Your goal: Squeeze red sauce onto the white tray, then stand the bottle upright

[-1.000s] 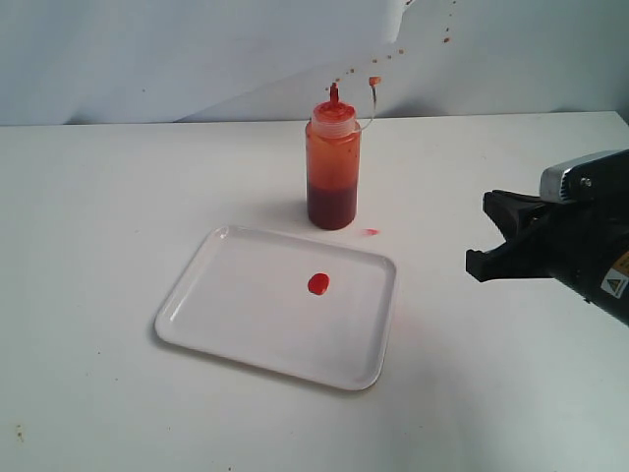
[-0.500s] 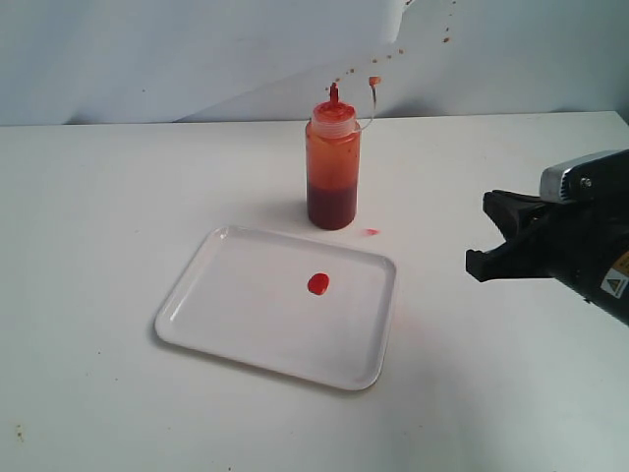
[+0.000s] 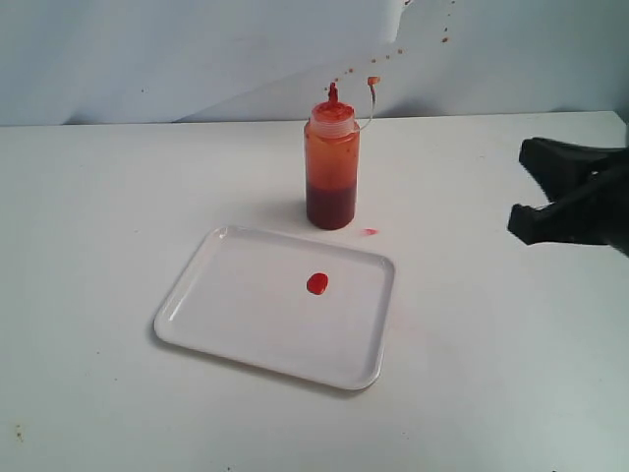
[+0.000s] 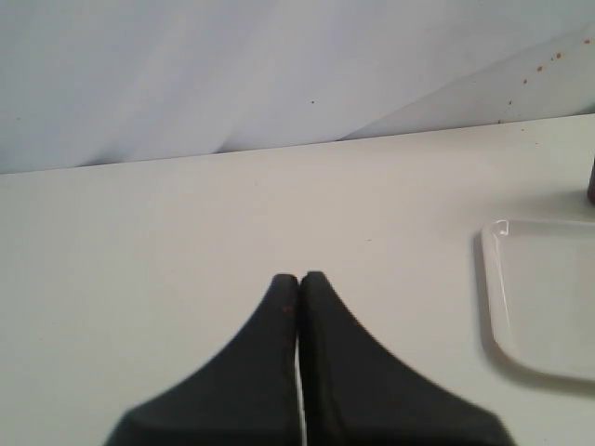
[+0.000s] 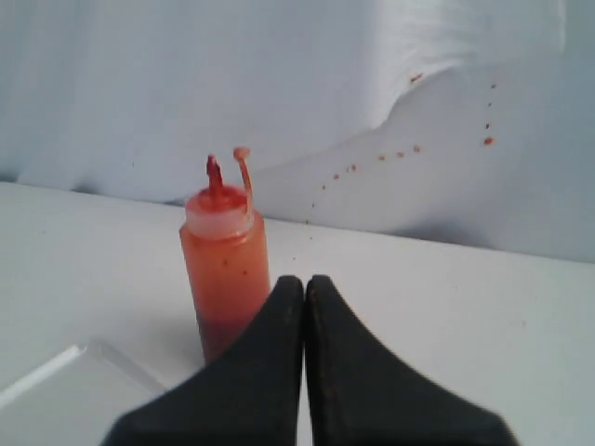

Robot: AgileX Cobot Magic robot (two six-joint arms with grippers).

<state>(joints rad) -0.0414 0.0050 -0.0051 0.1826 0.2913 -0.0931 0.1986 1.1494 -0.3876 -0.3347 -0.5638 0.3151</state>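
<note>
The bottle (image 3: pixel 331 162) stands upright on the table behind the white tray (image 3: pixel 211 300), nozzle up and its small cap hanging on the tether. A round blob of red sauce (image 3: pixel 317 283) lies near the tray's middle. My right gripper (image 3: pixel 517 187) hovers at the right edge, well clear of the bottle. In the right wrist view it (image 5: pixel 305 279) is shut and empty, with the bottle (image 5: pixel 223 251) just beyond the tips and a tray corner (image 5: pixel 65 390) below. My left gripper (image 4: pixel 299 277) is shut and empty over bare table, with the tray (image 4: pixel 544 302) off to one side; the exterior view does not show it.
A tiny pale-red smear (image 3: pixel 370 232) marks the table between bottle and tray. Red splatter dots (image 3: pixel 393 54) speckle the white backdrop behind the bottle. The table's back edge runs just behind the bottle.
My right gripper has drawn back to the right, farther from the bottle, and its body has left the view. Bottle, tray and sauce have stayed put.
</note>
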